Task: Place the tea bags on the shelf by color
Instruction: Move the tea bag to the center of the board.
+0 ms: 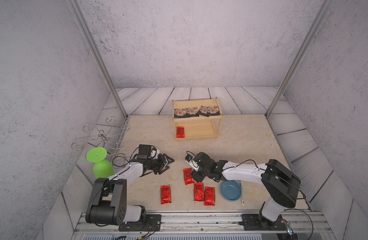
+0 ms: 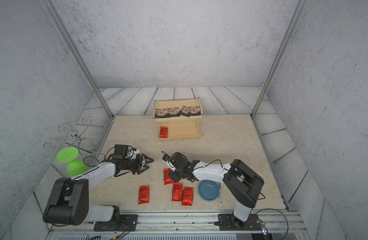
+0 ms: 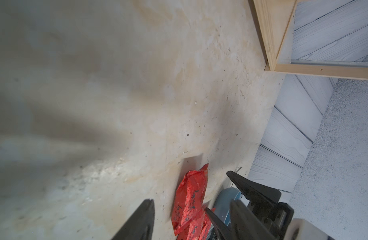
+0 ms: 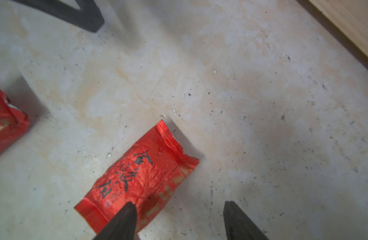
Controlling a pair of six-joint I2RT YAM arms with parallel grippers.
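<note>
While it gapes, the right gripper overhangs a red tea bag.

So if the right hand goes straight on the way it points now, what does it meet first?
Probably the red tea bag: the open right hand points down at the table, and one finger is over the bag's end. The other finger would meet bare table. Its height is unclear.
</note>
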